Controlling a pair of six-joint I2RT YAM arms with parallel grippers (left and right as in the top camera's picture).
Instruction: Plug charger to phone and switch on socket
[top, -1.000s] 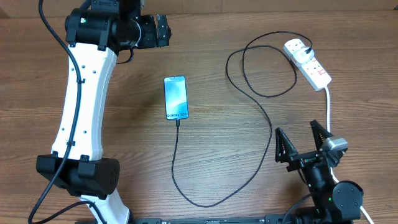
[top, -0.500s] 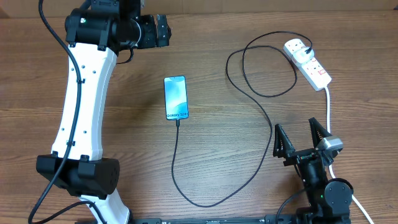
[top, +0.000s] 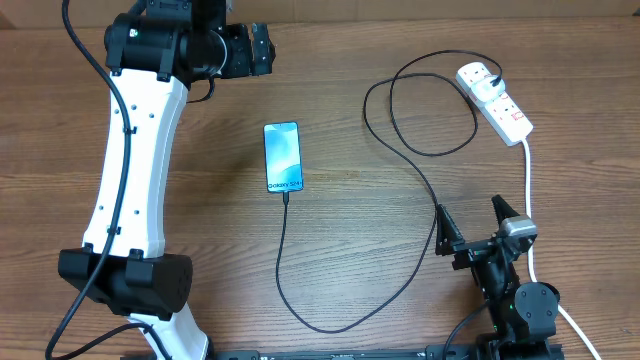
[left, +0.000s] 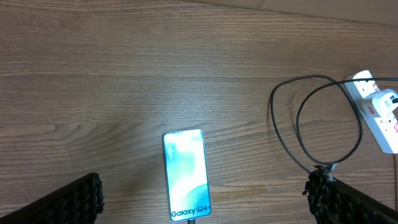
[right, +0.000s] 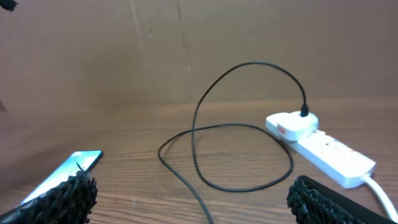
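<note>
Glowing phone (left: 185, 174) — reads "Galaxy S24+".

slim rectangular phone (top: 283, 156): blue-cyan gradient screen, dark lettering. long thin charger cable (top: 365, 105): black. elongated plastic power strip (top: 500, 105): white, red switches. wooden table (top: 350, 250): brown, streaky grain.

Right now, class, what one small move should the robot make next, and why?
Probably move the open right gripper toward the socket to press its red switch. The charger seems already to meet the phone at its bottom edge, and its far end enters a white adapter on the socket, on that arm's side. The switch's state is unclear.
</note>
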